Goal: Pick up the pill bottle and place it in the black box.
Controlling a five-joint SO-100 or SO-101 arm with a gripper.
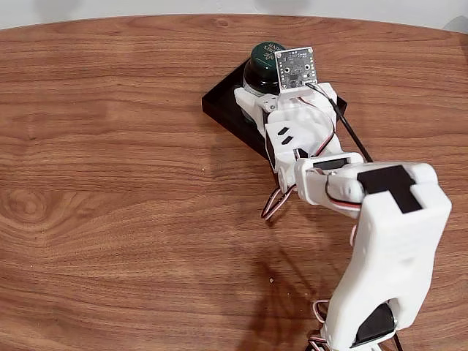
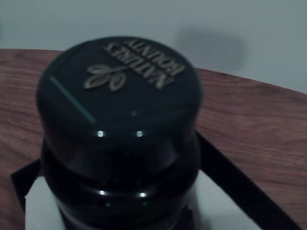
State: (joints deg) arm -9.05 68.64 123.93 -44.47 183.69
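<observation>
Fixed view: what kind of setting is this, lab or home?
Cannot tell for sure; likely a home or office tabletop. A rounded wood-grain table against a plain pale wall, with a hobby-style white 3D-printed arm.

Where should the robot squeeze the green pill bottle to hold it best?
Squeeze the pill bottle around its round sides, just under the wide cap, coming from the side. It stands upright over the black box, so the cap's overhang likely keeps it from slipping down. The gripper is at about that spot.

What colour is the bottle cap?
Dark green with gold print, clearest in the wrist view: cap.
</observation>
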